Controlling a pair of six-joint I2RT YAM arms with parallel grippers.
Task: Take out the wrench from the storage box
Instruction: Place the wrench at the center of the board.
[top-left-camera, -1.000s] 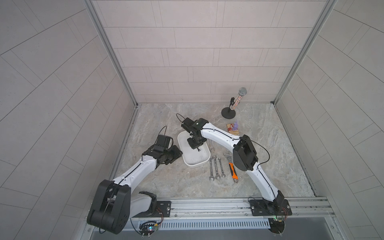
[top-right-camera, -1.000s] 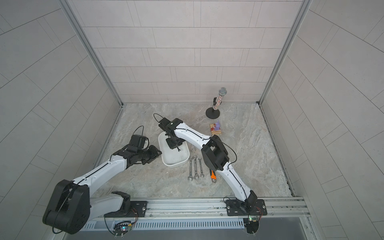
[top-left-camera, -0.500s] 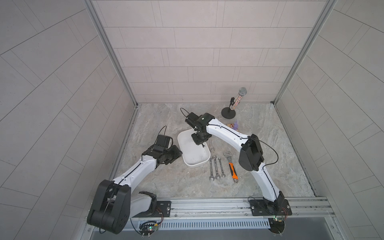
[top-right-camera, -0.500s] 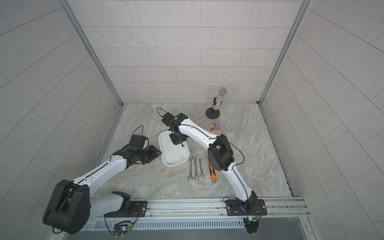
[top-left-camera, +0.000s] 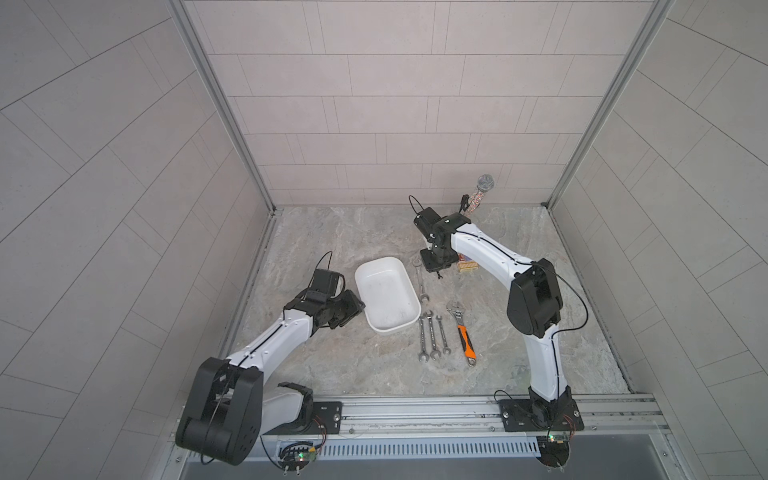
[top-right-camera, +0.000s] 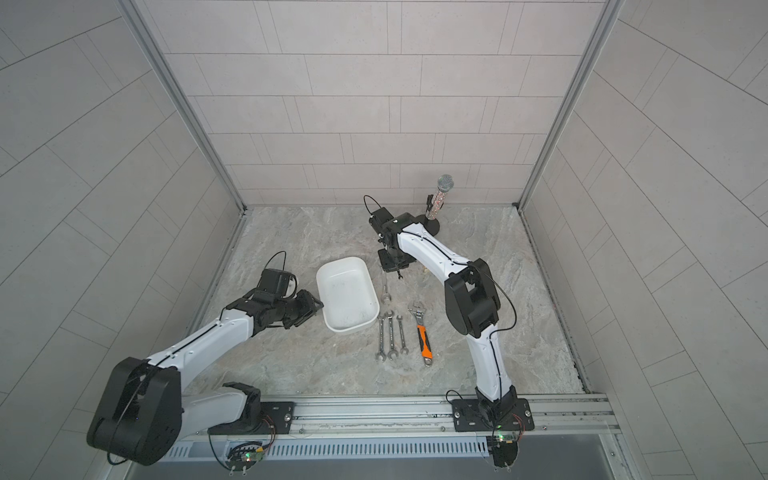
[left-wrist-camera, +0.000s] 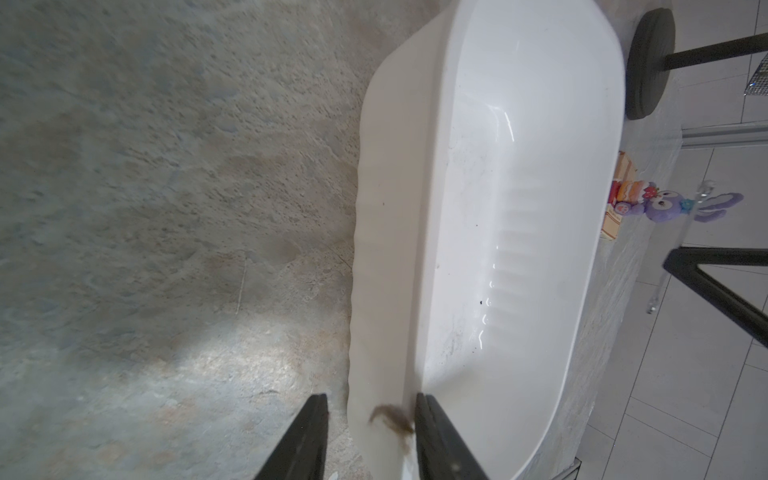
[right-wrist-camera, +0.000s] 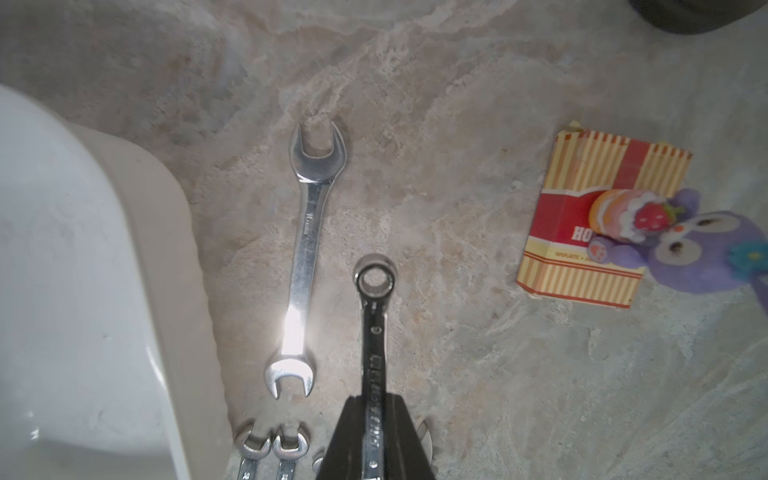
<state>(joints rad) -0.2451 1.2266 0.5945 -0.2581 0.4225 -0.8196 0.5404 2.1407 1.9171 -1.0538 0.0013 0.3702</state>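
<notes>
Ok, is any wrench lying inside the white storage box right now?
No, the storage box shows only its bare white floor in a top view.

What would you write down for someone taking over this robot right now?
Left pincer: closed around the rim of the storage box, with a sliver of gap at the outer finger.
Right pincer: shut on a dark ring-ended wrench, clear of the box and over the floor.
Done: the box looks empty in both top views. A silver wrench, a row of three and an orange-handled adjustable wrench lie beside it.
Left: probably set the held wrench down near the others, then let go of the box.
</notes>
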